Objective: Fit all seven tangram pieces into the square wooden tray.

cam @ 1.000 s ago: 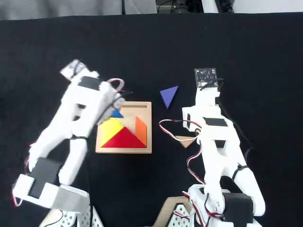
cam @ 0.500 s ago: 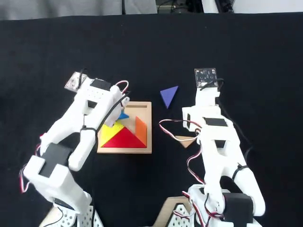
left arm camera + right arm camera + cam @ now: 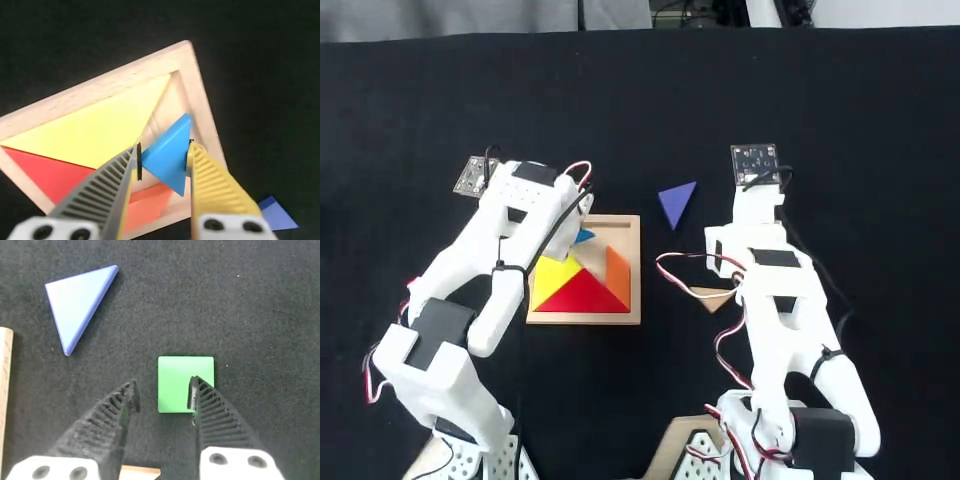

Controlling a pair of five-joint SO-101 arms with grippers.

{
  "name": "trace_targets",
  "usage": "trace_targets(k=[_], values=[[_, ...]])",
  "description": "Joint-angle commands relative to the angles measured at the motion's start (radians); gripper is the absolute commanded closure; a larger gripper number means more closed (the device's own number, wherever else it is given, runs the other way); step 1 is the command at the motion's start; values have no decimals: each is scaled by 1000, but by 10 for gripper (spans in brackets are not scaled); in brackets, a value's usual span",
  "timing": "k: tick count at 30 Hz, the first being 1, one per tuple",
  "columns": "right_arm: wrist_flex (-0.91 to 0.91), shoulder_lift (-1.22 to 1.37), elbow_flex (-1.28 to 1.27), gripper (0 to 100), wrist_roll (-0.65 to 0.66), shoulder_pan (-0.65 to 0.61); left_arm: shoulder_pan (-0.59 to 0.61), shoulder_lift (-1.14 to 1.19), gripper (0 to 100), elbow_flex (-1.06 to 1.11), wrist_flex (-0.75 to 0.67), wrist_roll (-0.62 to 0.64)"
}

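Left gripper (image 3: 163,149): fingers closed on the light blue triangle (image 3: 170,165), gripping it by two edges, one corner pointing away past the fingertips. The piece looks held just above the tray (image 3: 200,95), tilted rather than flat.

Directly beneath and just ahead of the fingertips: bare wood between the slanted edge of the yellow triangle (image 3: 95,130) and the rim. Likely the slot.

Red triangle (image 3: 45,170) and orange piece (image 3: 150,205) sit back beside the fingers, already seated.

To do this well: level the piece, square an edge to the rim, lower without nudging the yellow one, and let go only once it lies flat.

Farther off: right gripper (image 3: 162,387) spread open above the green square (image 3: 185,382), with the dark blue triangle (image 3: 77,300) beyond its fingertips.
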State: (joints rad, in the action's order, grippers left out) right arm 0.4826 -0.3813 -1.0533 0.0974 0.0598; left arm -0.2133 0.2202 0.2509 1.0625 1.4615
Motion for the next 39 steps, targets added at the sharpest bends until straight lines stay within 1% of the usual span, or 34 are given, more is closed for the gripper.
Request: trace_targets(k=[1,12,14,18,20,23,27,30,32,36,39], values=[[-12,-42,2,832,0,-14,5,-8,872,-58,-14,5],[-12,-42,2,832,0,-14,7,-8,866,-58,-14,-32],[-11,-42,2,832,0,-14,7,-8,813,-58,-12,-37],[-11,-42,2,832,0,-14,7,-9,640,-56,-6,-23],[-11,-42,2,832,0,-14,7,-11,605,-48,-2,9],[-11,-42,2,832,0,-14,7,-17,605,-58,40,18],[-11,-42,2,832,0,-14,-5,-23,605,-88,51,12],[-11,-42,2,832,0,-14,-56,-3,604,-108,35,-6],[-11,-42,2,832,0,-14,-87,28,604,-108,-14,-37],[-11,-42,2,832,0,-12,-94,98,605,-108,-101,-43],[-11,-42,2,832,0,-12,-94,120,605,-120,-78,-41]])
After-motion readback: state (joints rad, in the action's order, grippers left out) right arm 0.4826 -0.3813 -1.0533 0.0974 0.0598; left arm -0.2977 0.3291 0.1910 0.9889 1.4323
